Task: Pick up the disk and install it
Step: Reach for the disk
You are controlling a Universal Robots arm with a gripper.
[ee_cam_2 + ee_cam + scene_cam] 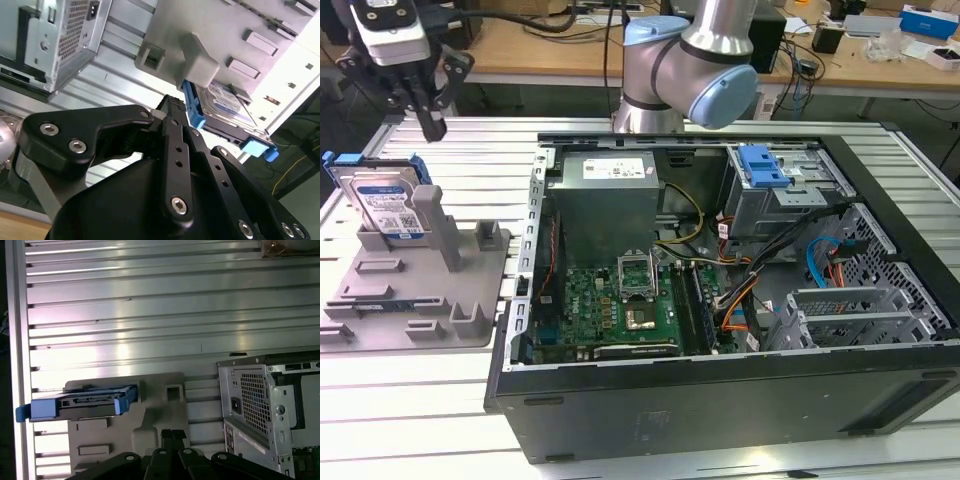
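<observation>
Silver metal framed in blue plastic, the disk (386, 205) stands on edge at the exterior view's left. It is tilted a little and sits in the far corner of a grey tray (420, 300), just beside a tall upright post (442, 225). In the first wrist view the disk (82, 402) is seen edge-on, its blue frame sticking out past the tray's side.

Above it and slightly to the exterior view's right hangs the gripper (432, 130), clear of both disk and tray. Its dark jaws seem to be pressed together with nothing between them. In the second wrist view the gripper (172, 104) has its closed tip near the post, with the disk (227, 107) just beyond. The tray lies flat on a slotted metal table (420, 420).

Further right on the table lies an open computer case (720, 420). Inside it are a grey power supply (605, 195) at the far side and a green circuit board (610, 305) in front of it. The arm (690, 60) rises behind the case, grey with pale blue caps. To the right of the power supply, a bright blue latch (763, 165) sits on top of a metal drive cage (790, 205), with cables running below it.
</observation>
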